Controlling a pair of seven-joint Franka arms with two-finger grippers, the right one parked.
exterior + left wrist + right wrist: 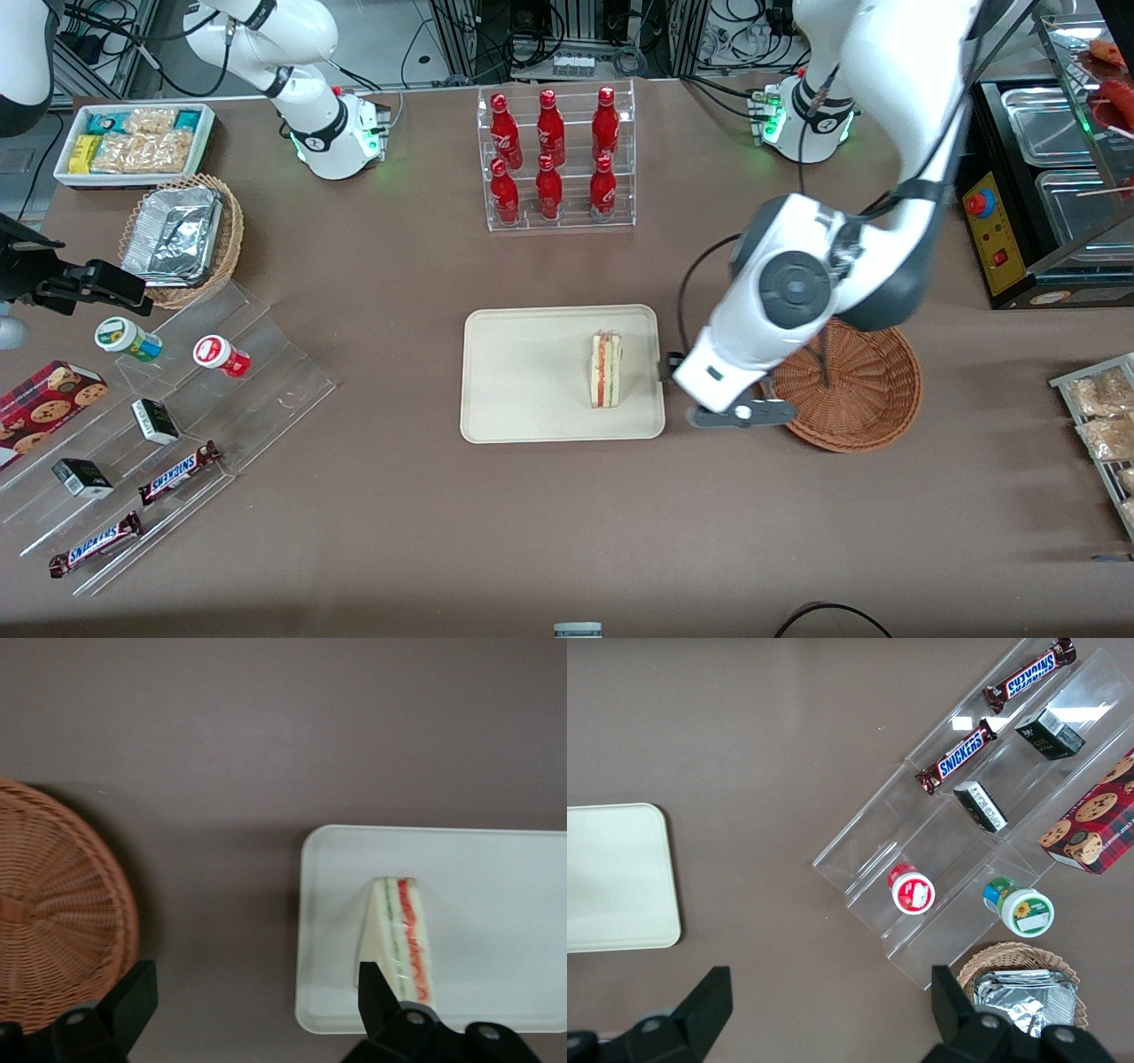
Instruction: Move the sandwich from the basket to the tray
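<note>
The sandwich (pixel 604 370) stands on its edge on the cream tray (pixel 523 372), near the tray's short side that faces the basket, its red, orange and green filling showing. The round reddish-brown basket (pixel 850 390) sits beside the tray and holds nothing that I can see. My left gripper (pixel 713 390) hangs open above the bare table strip between tray and basket, holding nothing. In the left wrist view the gripper (pixel 252 992) spans that strip, with the sandwich (pixel 399 939) on the tray (pixel 496 886) by one finger and the basket (pixel 53 921) by the other.
A clear rack of red bottles (pixel 555 159) stands farther from the camera than the tray. A stepped acrylic display (pixel 159 425) of snacks, a foil-lined wicker basket (pixel 182 235) and a white snack bin (pixel 133 142) lie toward the parked arm's end. A food warmer (pixel 1054 177) stands at the working arm's end.
</note>
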